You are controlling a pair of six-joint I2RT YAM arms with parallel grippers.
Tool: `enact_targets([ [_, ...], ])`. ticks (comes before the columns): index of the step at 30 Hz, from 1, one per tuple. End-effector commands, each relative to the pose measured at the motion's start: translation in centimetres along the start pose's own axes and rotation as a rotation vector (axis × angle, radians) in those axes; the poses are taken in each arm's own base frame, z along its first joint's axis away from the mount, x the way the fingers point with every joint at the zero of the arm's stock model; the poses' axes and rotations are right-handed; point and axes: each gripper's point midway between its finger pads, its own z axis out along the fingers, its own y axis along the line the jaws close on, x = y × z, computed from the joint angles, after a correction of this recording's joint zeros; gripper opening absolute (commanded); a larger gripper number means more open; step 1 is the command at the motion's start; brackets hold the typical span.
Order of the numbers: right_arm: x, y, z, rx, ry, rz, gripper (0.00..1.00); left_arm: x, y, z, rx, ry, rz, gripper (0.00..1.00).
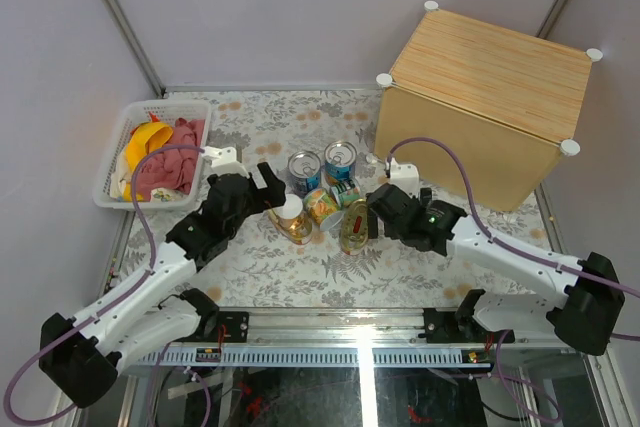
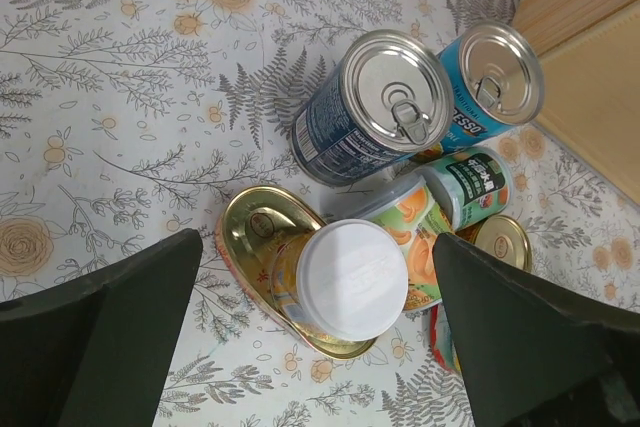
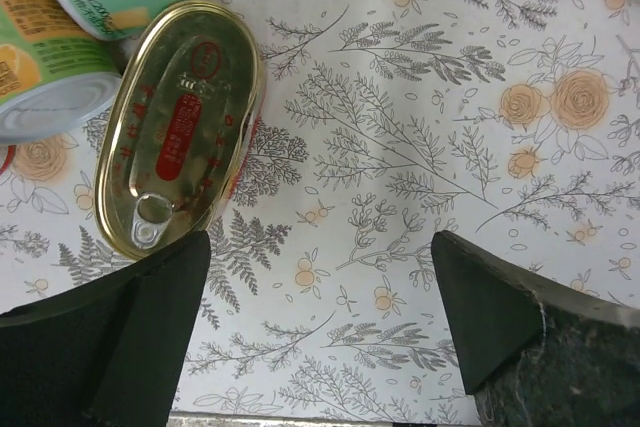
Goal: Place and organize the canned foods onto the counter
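Dark fingers (image 2: 120, 337) of the left gripper (image 2: 318, 282) fill the near corners of my left wrist feed. They are spread wide on either side of a small white-lidded can (image 2: 355, 277) and touch neither side of it. That can stands upright on a gold oval tin (image 2: 250, 242). Just beyond it, two more small cans (image 2: 412, 225) lie on their sides, and beyond those two blue-labelled cans (image 2: 385, 107) stand upright, close together.

On the right wrist feed I see the right gripper (image 3: 320, 277) spread wide too, holding nothing, over bare floral table (image 3: 420, 147). The second gold oval tin (image 3: 180, 127) lies just by its left finger, pull tab toward the near side.

From above, all seven cans sit clustered on the table between the two grippers, near and left of the counter (image 1: 490, 97). At far left, a white basket (image 1: 108, 169) holds red and yellow cloths (image 1: 160, 162).
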Motion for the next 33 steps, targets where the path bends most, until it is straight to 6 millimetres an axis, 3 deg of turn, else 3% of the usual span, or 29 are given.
enact_targets([
  [1,-3.3,-0.7,-2.7,0.003,-0.142,0.004,0.99,-1.7,-0.5,-0.6,0.019,-0.073,-0.033,1.0],
  [5,-4.6,-0.4,-3.4,-0.056,-0.226,-0.035,0.99,-1.3,-0.4,-0.8,0.03,-0.067,-0.058,1.0],
  [10,-7.2,2.5,-4.2,-0.177,-0.304,-0.062,0.99,-1.0,-0.3,-0.9,0.032,-0.059,-0.079,1.0],
  [16,-9.8,4.6,-4.2,-0.199,-0.341,-0.1,1.0,-1.5,-0.7,-0.8,0.039,-0.065,-0.06,1.0],
  [23,-11.8,6.2,-3.7,-0.204,-0.396,-0.139,1.0,-1.2,-1.1,-0.9,0.058,-0.052,-0.064,1.0],
  [33,-14.0,8.7,-1.2,-0.21,-0.453,-0.165,0.97,-0.8,-2.1,-0.6,0.108,-0.026,-0.03,1.0],
])
